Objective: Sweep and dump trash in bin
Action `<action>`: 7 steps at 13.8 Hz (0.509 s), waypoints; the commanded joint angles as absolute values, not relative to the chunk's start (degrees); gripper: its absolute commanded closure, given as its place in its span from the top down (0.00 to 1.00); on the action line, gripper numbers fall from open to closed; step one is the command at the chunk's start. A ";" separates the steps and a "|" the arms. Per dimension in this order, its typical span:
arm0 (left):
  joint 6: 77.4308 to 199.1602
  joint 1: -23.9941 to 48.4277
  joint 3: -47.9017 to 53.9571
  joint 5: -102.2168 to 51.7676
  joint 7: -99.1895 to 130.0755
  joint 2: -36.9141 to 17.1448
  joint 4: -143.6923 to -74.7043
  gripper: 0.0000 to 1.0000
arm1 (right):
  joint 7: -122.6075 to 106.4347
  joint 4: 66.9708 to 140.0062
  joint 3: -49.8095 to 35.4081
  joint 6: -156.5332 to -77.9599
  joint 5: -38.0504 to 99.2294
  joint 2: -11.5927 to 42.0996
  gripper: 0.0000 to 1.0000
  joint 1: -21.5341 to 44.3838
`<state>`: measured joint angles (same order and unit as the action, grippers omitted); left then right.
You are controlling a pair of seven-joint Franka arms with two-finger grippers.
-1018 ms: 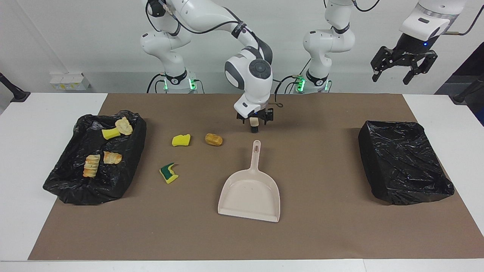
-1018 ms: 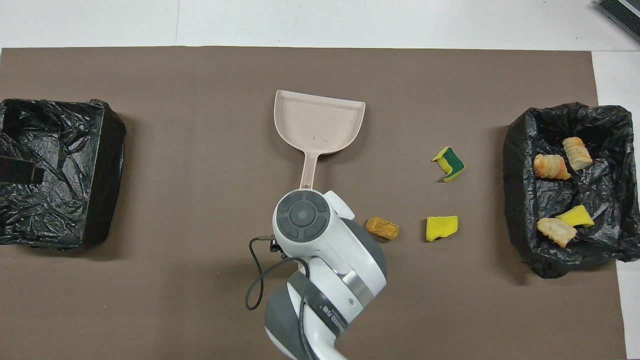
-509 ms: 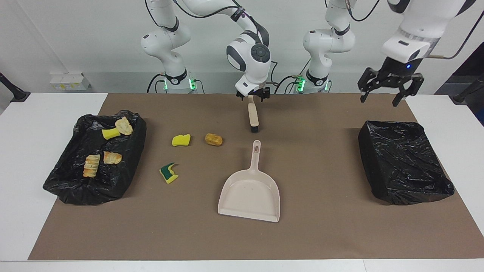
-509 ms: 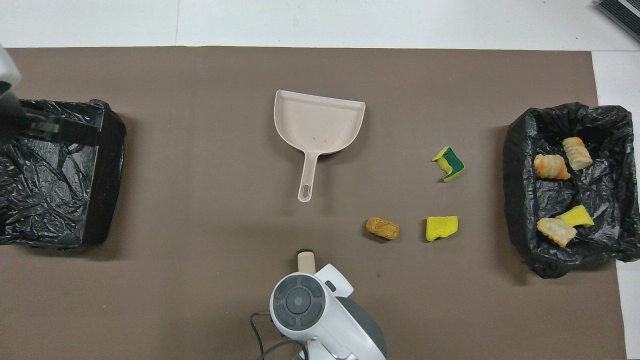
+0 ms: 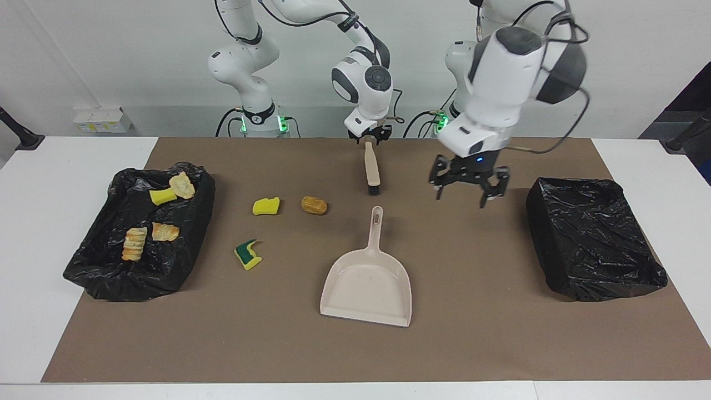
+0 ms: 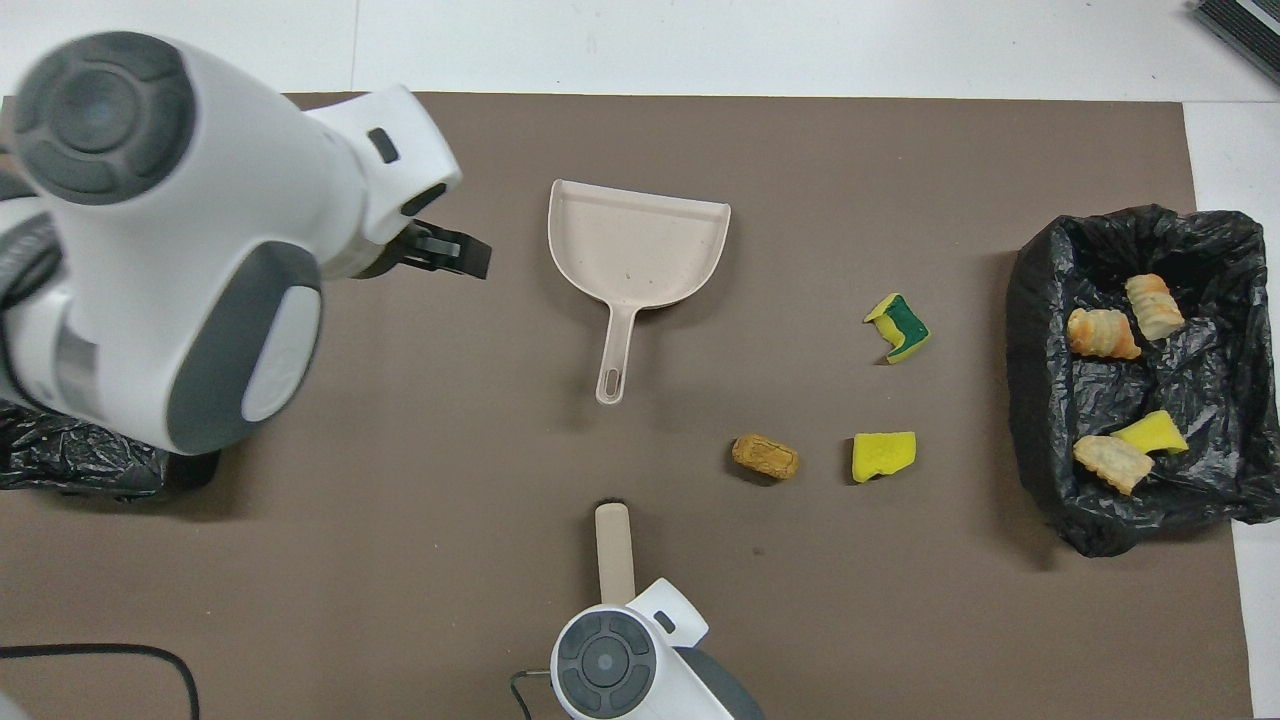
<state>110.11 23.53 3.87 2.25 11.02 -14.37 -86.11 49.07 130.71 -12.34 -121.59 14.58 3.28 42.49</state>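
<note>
Mostly yellow and tan trash [image 5: 266, 206]

table [image 5: 33, 233] | mat [image 5: 477, 333] on it | on mat: two bins [image 5: 139, 233] [image 5: 594, 239], dustpan [image 5: 369, 283], brush [image 5: 371, 172], three scraps [image 5: 266, 206] [image 5: 314, 205] [image 5: 248, 254]

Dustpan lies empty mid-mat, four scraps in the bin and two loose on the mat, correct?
Not quite: three scraps lie loose on the mat, not two, as the facing view shows. The dustpan is empty, and four scraps sit in the bin.
</note>
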 commanded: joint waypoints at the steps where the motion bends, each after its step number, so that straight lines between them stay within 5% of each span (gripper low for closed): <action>1: 117.04 29.17 2.90 4.04 20.35 -20.37 -86.66 1.00 | 50.27 132.01 -12.48 -120.33 15.91 0.79 0.66 41.93; 5: 124.27 31.99 2.99 4.04 23.64 -23.20 -90.34 1.00 | 49.84 132.01 -12.39 -120.15 18.81 -1.22 0.62 41.14; 7: 124.89 33.04 2.90 4.04 23.90 -23.55 -91.05 1.00 | 49.48 132.01 -12.31 -118.66 18.81 -1.58 0.51 41.04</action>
